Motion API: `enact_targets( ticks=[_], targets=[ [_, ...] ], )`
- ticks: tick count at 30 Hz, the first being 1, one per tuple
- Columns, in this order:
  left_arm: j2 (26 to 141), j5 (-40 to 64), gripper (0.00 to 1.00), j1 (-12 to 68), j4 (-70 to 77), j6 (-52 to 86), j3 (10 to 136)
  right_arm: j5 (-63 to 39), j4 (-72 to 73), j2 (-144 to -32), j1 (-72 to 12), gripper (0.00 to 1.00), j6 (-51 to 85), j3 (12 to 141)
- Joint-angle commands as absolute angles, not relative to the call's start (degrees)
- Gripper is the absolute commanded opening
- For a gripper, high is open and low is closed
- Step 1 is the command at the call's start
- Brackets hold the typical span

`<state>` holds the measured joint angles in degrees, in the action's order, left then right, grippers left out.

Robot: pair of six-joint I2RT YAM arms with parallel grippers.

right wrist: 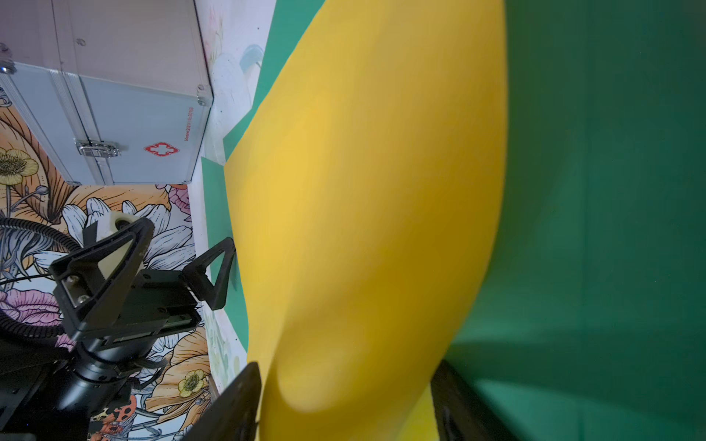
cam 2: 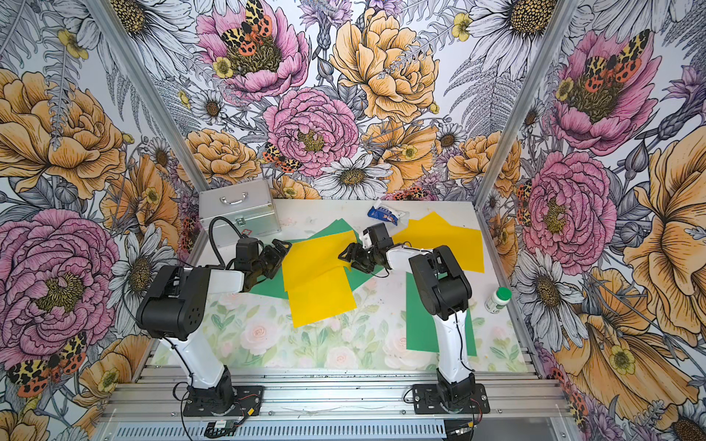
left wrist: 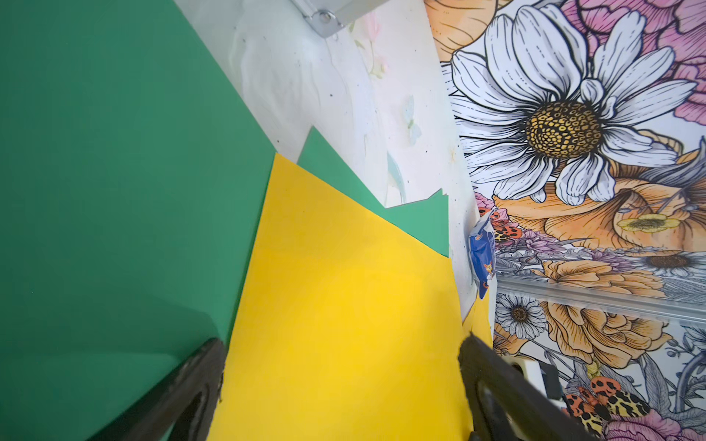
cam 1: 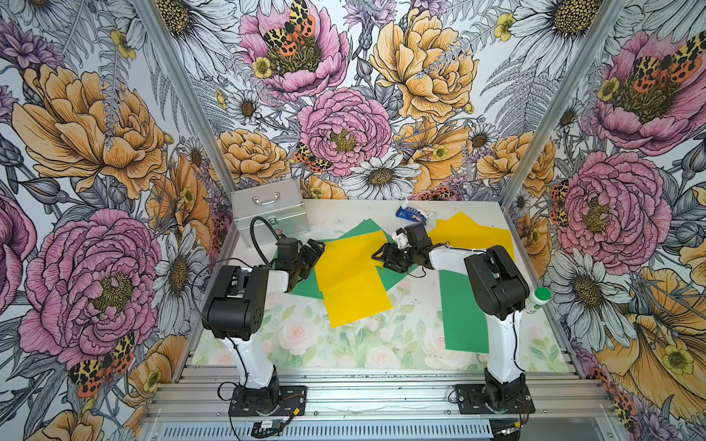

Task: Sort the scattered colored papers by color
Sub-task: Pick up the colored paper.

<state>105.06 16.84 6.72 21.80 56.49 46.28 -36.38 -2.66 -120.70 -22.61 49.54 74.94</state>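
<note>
Sorting barely begun, I'd judge: yellow papers (cam 1: 349, 263) overlap green papers (cam 1: 363, 229) mid-table, other yellow and green sheets lie apart at right. Left gripper (cam 1: 311, 259) wide open at yellow edge. Right gripper (cam 1: 380, 260) straddles buckled yellow sheet — gripped or not, can't tell.

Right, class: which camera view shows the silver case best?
The right wrist view: the silver case is close, its latch and red cross plain. Both top views show it small; the left wrist catches one corner.

arms (cam 1: 250, 359): white links, black joints | cables (right wrist: 38, 225): black | fingers (right wrist: 142, 232): black, triangular
</note>
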Motion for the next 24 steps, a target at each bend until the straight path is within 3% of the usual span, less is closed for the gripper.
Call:
enact_targets(
  ticks=[1, 3, 9, 12, 24],
  targets=[
    [108.81, 20.44, 0.98, 8.61, 14.15, 57.71, 45.25, -37.62, -2.2, -122.87, -23.27, 0.72, 50.2, 77.03],
    [109.13, 20.79, 0.98, 8.88, 14.11, 57.74, 45.76, -37.72, -2.33, -123.4, -23.25, 0.71, 50.63, 78.25],
    [107.25, 22.19, 0.98, 8.88, 14.06, 58.4, 46.75, -37.25, -2.38, -122.4, -22.91, 0.34, 51.19, 78.86],
    [104.85, 22.58, 0.98, 8.71, 13.87, 58.6, 47.39, -36.4, -2.46, -121.18, -22.68, 0.25, 50.9, 78.51],
    [84.13, 12.3, 0.98, 15.79, 2.61, 59.52, 46.22, -29.48, 4.2, -116.06, -22.1, 0.21, 53.53, 72.57]
  ],
)
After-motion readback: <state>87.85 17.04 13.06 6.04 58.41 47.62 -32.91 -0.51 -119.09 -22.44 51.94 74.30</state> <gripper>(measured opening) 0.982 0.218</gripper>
